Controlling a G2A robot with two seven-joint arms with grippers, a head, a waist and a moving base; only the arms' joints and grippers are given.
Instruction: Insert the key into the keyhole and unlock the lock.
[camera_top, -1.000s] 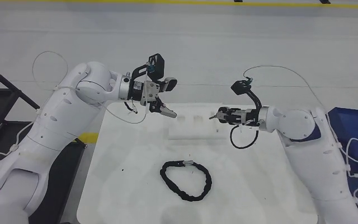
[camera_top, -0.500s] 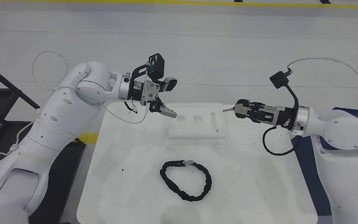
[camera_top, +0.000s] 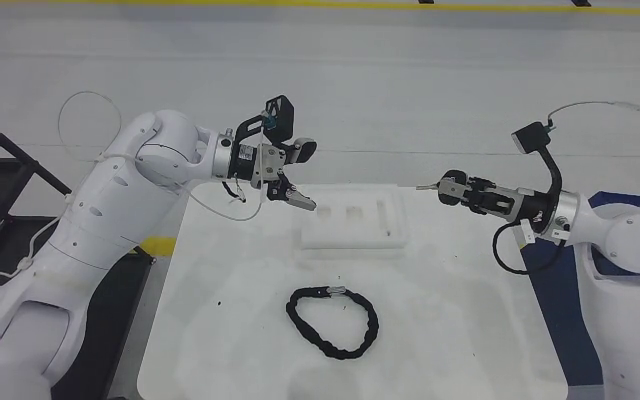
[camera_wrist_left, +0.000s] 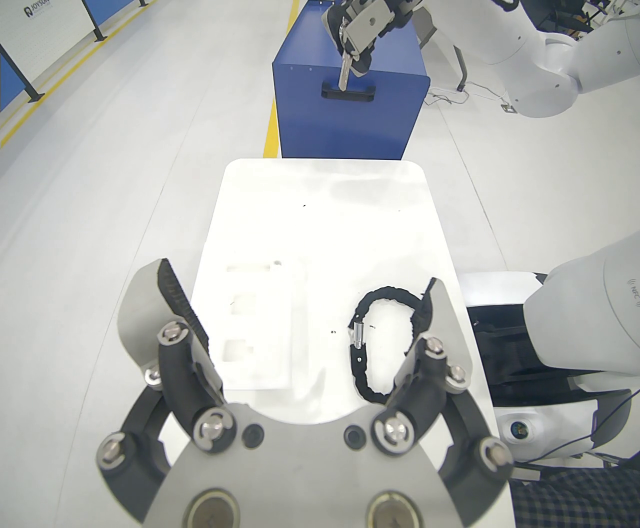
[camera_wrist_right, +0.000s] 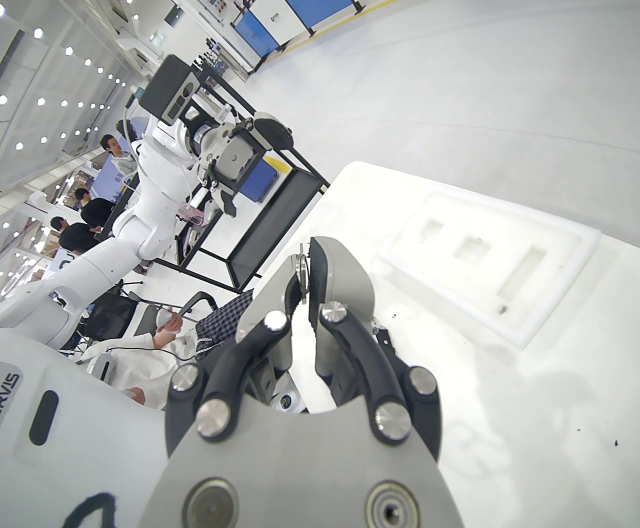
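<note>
L gripper (camera_top: 300, 200): jaws open wide. It hangs above far-left corner of surface (camera_top: 450, 320), just beside left end of white foam tray (camera_top: 320, 238).

R gripper (camera_top: 447, 186): jaws closed on key (camera_top: 428, 186). Held in air over right edge of surface, apart from tray's right end. Key blade sticks out past the fingertips, pointing twd L arm. In left wrist view the key (camera_wrist_left: 344, 75) shows against a blue cabinet (camera_wrist_left: 350, 125) on the floor beyond the surface.

Lock (camera_top: 345, 351): black cable loop w/ metal barrel (camera_top: 337, 291). It lies flat on surface, on near side of tray and apart from it. Well apart from both grippers and from key.

Tray: three recesses, sits at far-centre of surface.
</note>
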